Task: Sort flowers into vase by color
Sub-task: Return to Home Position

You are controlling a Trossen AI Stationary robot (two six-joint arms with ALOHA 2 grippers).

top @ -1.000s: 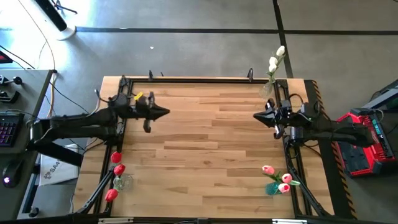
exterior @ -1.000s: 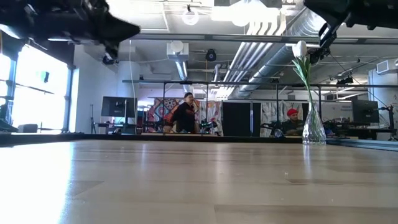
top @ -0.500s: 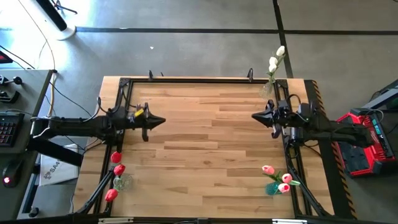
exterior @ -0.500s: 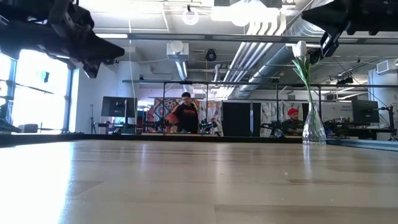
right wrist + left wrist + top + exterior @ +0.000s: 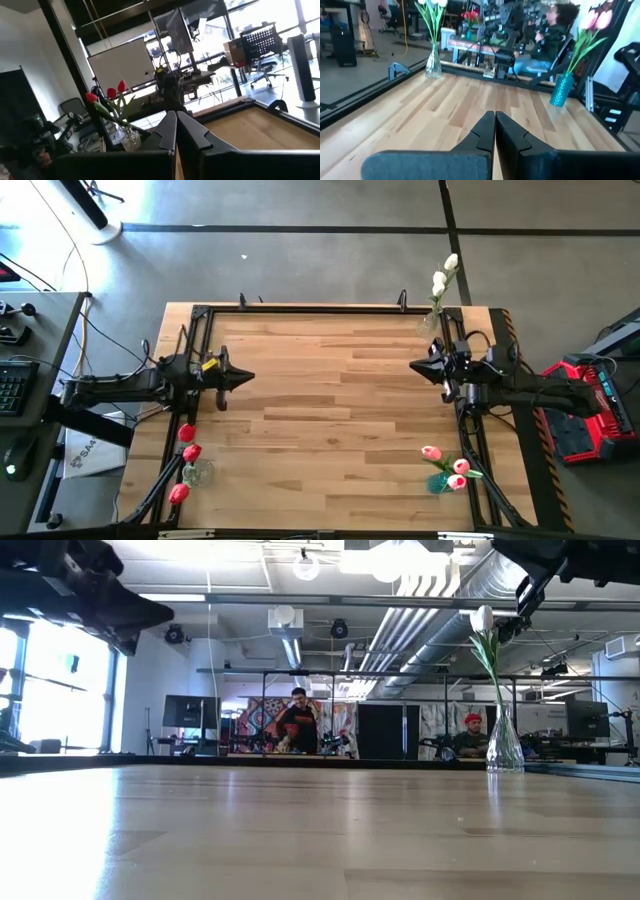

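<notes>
Red tulips (image 5: 186,450) stand in a clear vase (image 5: 198,473) at the table's near left corner. Pink tulips (image 5: 446,465) stand in a teal vase (image 5: 438,483) at the near right. White tulips (image 5: 443,277) stand in a clear vase (image 5: 429,321) at the far right. My left gripper (image 5: 250,378) is shut and empty over the table's left side. My right gripper (image 5: 412,366) is shut and empty over the right side. In the left wrist view (image 5: 495,120) the fingers are closed together; so too in the right wrist view (image 5: 176,120).
A black frame rail (image 5: 320,309) runs along the table's far edge and sides. The wide middle of the wooden table (image 5: 330,410) lies between the two grippers. People sit at desks beyond the far edge (image 5: 298,725).
My left gripper has drawn back toward the table's left edge, staying shut and empty. My right arm has kept nearly still. The flowers have not moved.
</notes>
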